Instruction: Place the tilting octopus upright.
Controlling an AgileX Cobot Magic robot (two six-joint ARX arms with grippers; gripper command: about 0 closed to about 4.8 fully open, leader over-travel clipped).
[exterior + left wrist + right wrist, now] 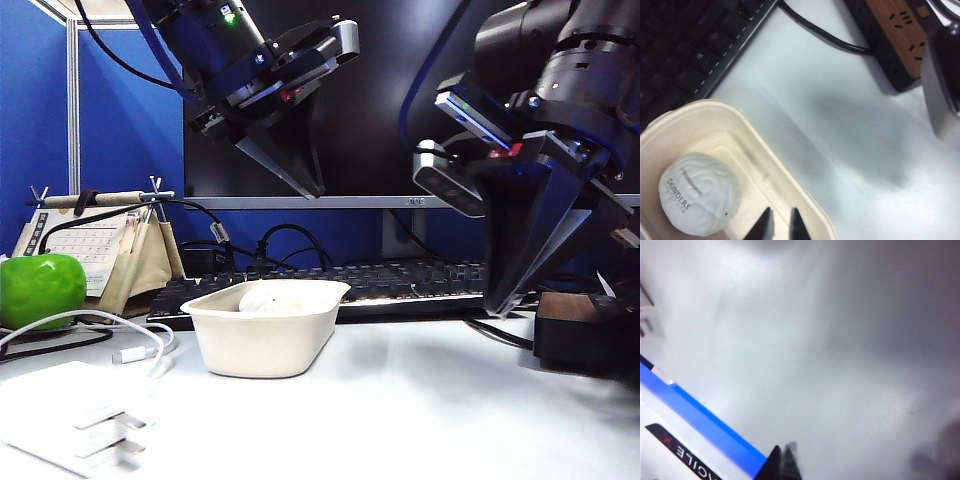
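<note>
Octopus sits in white tray (looks more like brain-shaped ball to me), printed "DONDERS". From here I'd say nothing done yet. Left gripper hangs above tray, fingers parted, empty. Right gripper over bare table, pinched closed, empty; "AGILEX" label nearby.

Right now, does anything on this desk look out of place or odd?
Yes: a pale grey toy lies alone in the white tray by the keyboard, printed lettering slanted, so it looks tilted. Both claws, left and right, hang clear of it.
</note>
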